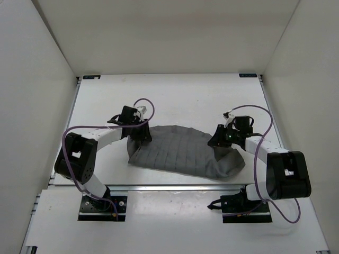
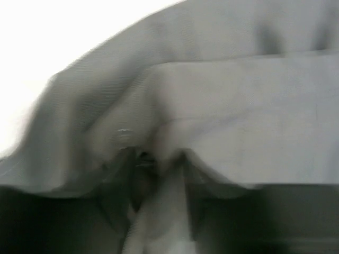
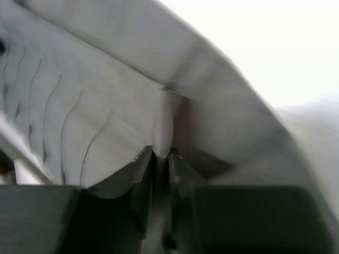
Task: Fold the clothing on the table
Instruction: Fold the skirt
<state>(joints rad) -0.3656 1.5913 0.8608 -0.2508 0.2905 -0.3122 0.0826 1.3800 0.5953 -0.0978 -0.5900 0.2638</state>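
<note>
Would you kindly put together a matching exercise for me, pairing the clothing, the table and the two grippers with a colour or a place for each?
Things:
1. the clothing
2. the table
3. left gripper
4. right gripper

Colour or place:
A. white
B. at the right end of the clothing
C. grey, with pleats
D. at the far left corner of the clothing

Pairs: 1-C, 2-A, 3-D, 4-B
</note>
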